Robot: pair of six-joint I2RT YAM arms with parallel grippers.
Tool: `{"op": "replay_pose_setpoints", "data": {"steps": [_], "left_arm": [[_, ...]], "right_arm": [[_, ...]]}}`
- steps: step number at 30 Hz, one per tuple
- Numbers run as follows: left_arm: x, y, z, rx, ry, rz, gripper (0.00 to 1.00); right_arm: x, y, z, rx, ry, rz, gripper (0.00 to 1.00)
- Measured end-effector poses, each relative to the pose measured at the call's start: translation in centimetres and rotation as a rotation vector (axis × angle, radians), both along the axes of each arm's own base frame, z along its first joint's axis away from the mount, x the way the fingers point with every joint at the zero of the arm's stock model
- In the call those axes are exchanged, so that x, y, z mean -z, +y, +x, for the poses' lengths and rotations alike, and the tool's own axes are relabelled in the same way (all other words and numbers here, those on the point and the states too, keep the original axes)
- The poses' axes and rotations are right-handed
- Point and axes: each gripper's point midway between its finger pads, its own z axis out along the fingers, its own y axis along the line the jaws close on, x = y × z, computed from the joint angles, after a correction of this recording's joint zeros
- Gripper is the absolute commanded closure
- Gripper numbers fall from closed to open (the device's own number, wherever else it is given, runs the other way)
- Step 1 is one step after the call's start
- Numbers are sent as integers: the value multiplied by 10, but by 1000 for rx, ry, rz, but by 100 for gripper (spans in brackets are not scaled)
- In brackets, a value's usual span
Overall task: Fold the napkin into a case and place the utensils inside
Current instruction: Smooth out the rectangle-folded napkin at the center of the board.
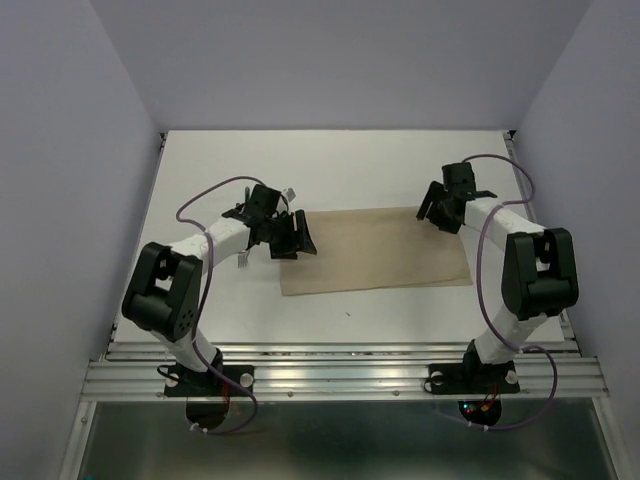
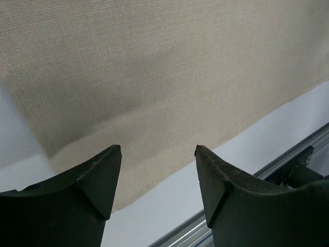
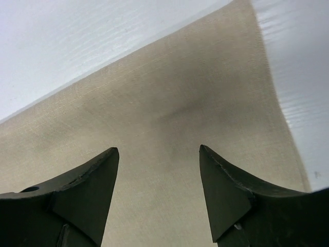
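Observation:
The napkin (image 1: 375, 250) lies flat on the white table (image 1: 350, 160) as a wide beige-tan oblong. My left gripper (image 1: 298, 240) hangs open over its left end; in the left wrist view the gripper (image 2: 158, 149) is above the cloth (image 2: 154, 67) near its front edge, holding nothing. My right gripper (image 1: 437, 213) is open over the cloth's far right corner; in the right wrist view the gripper (image 3: 158, 149) frames bare cloth (image 3: 169, 103). A small silver utensil piece (image 1: 243, 259) shows beside the left arm; the other utensils are mostly hidden under that arm.
Metal rails (image 1: 350, 365) run along the table's near edge and show in the left wrist view (image 2: 288, 164). Grey walls close in the left, right and back sides. Purple cables loop off both arms.

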Motion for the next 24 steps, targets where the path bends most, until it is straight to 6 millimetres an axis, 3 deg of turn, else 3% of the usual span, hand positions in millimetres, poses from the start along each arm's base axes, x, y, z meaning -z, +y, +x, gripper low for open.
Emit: {"op": "replay_pose_setpoints", "data": {"steps": [6, 11, 16, 24], "left_arm": [[36, 3, 3, -30, 70, 47, 30], [39, 1, 13, -58, 81, 50, 30], [40, 1, 22, -84, 84, 50, 30], [39, 19, 37, -157, 88, 33, 30]], "right_arm": [[0, -41, -20, 90, 14, -7, 30], [19, -76, -53, 186, 86, -7, 32], [33, -76, -80, 200, 145, 6, 39], [35, -61, -92, 176, 134, 72, 56]]}}
